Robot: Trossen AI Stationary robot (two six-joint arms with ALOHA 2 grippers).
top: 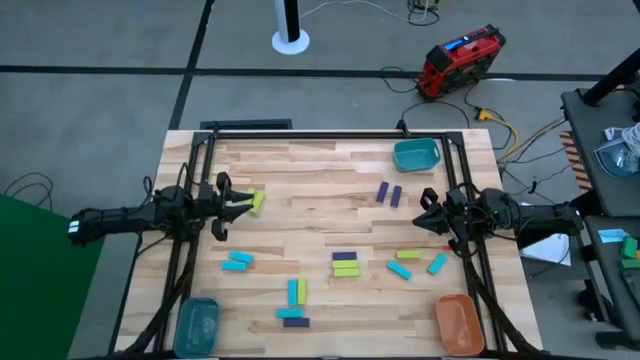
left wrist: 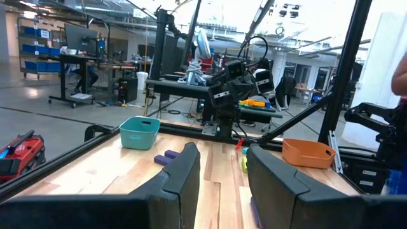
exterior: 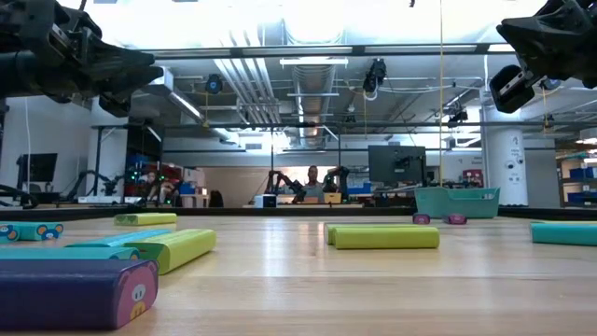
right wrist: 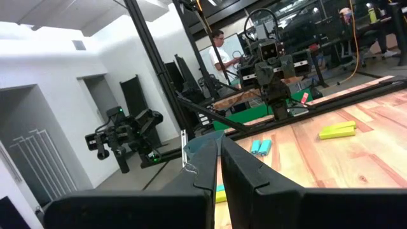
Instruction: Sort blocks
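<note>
In the high view the left end effector point(top: 228, 198) sits at centre left of the frame, its fingers spread, with a yellow-green block point(top: 257, 201) lying just off their tips, tilted slightly from vertical. The left arm point(top: 120, 217) reaches in level from the left edge. The right end effector point(top: 428, 212) hovers at centre right, fingers pressed nearly together in its wrist view; the right arm point(top: 545, 217) stretches in from the right edge.

On the worktop point(top: 320, 165), two purple blocks point(top: 389, 193) stand side by side, long axes vertical, up and left of the right end effector. Below it lie a yellow-green block point(top: 407, 255) and two cyan blocks point(top: 437, 264), angled. Lower centre holds a purple-and-green stack point(top: 345, 263), lying horizontal. A teal bowl point(top: 416, 154) sits upper right, an orange bowl point(top: 459, 321) lower right.
</note>
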